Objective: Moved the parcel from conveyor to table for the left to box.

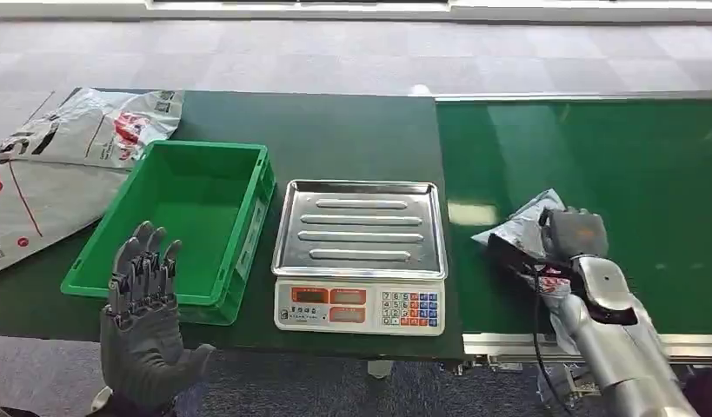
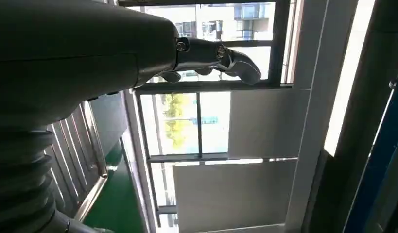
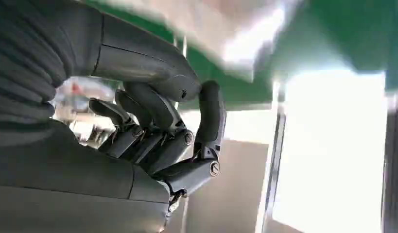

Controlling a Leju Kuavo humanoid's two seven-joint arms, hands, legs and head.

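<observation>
Crinkled silvery plastic parcel on the glossy green conveyor belt, lying under the right hand, dark fingers curled around nothing. Left of the belt, on the matte dark table: ribbed steel scale tray over a keypad, then a rectangular green plastic crate. Left hand raised near the crate's front rim, fingers spread, holding nothing. Flat grey mailer bags at far left.

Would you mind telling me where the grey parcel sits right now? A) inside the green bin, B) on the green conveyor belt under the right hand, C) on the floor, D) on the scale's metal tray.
B: the head view shows the parcel lying on the green conveyor belt with the right hand upon it, while the green bin and scale tray hold nothing.
</observation>
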